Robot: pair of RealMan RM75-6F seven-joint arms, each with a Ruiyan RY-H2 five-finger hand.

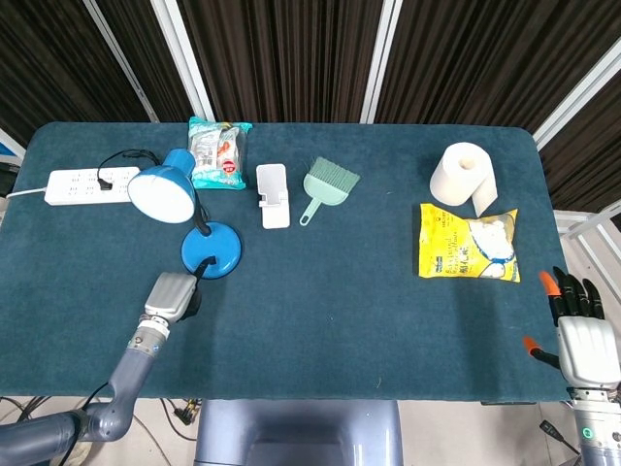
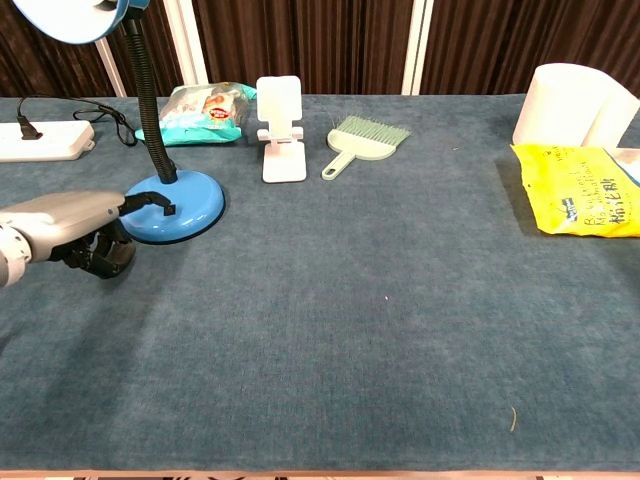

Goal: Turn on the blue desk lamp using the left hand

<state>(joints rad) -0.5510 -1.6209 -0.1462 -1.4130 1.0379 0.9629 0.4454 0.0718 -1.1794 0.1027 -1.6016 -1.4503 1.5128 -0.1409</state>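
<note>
**Left hand reaching the lamp switch**

At the far left of the worktop (image 1: 320, 301) a power strip (image 1: 89, 183) is lying with a plug and black cord in it. Just right of it the lamp (image 1: 209, 250) is standing: blue round base near the front-left, black gooseneck rising, shade (image 1: 161, 190) tilting toward the strip. The bulb is not visibly glowing, so the lamp is probably off.

The left hand (image 2: 75, 228) is hovering at the base's near-left edge. One finger is pointing out over the base, its tip at or just above the small black switch (image 2: 170, 209); whether it is touching I cannot tell. The other fingers are curling under, grasping nothing.

A snack packet is lying close behind the lamp; further right, well apart from it, a white phone stand (image 1: 273, 195), a green brush (image 1: 327, 183), a paper roll (image 1: 466, 176) and a yellow bag (image 1: 468, 243) are lying. The right hand (image 1: 580, 335) is resting off the worktop's right front corner, fingers apart, holding nothing.

Risks, as I judge them:
- The base is light-looking and unanchored; a sideways push instead of a downward press could slide it or rock the top-heavy shade.
- The switch is small, so the fingertip could land on bare plastic and do nothing.
- The curled fingers are sitting close to the rim and could nudge the base during the press.
- The cord is trailing behind the base; dragging the lamp could tug it.
</note>
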